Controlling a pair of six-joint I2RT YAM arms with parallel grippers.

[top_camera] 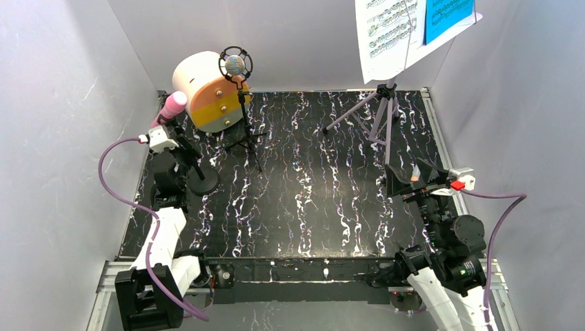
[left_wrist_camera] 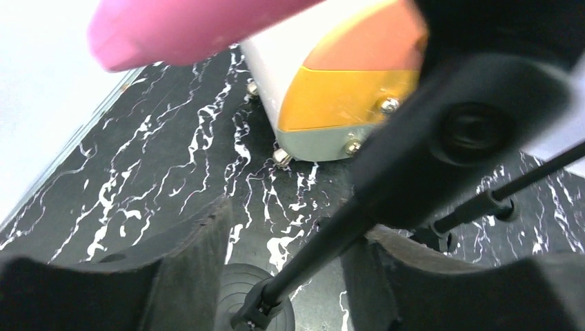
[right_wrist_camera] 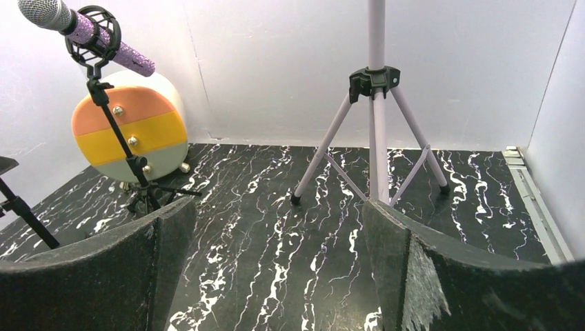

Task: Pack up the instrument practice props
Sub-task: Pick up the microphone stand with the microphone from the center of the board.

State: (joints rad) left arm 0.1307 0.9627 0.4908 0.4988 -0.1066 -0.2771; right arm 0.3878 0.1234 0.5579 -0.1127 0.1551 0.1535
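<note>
A pink toy microphone (top_camera: 174,103) sits on a thin black stand with a round base (top_camera: 202,181). My left gripper (top_camera: 181,143) is open, its jaws either side of that stand's pole (left_wrist_camera: 324,241), not closed on it; the pink microphone (left_wrist_camera: 186,27) fills the top of the left wrist view. A purple silver-headed microphone (top_camera: 235,66) stands in a black tripod (top_camera: 245,131); it also shows in the right wrist view (right_wrist_camera: 83,27). The lilac music rack's tripod (top_camera: 376,114) holds white (top_camera: 386,38) and blue (top_camera: 447,17) pages. My right gripper (top_camera: 408,179) is open and empty over the mat (right_wrist_camera: 276,269), facing the lilac legs (right_wrist_camera: 376,138).
A cream cylinder box (top_camera: 207,89) with an orange and grey knobbed face (left_wrist_camera: 345,96) lies at the back left, just behind both microphone stands. White walls close in the black marbled mat (top_camera: 310,200) on three sides. A metal rail (top_camera: 296,265) runs along the near edge.
</note>
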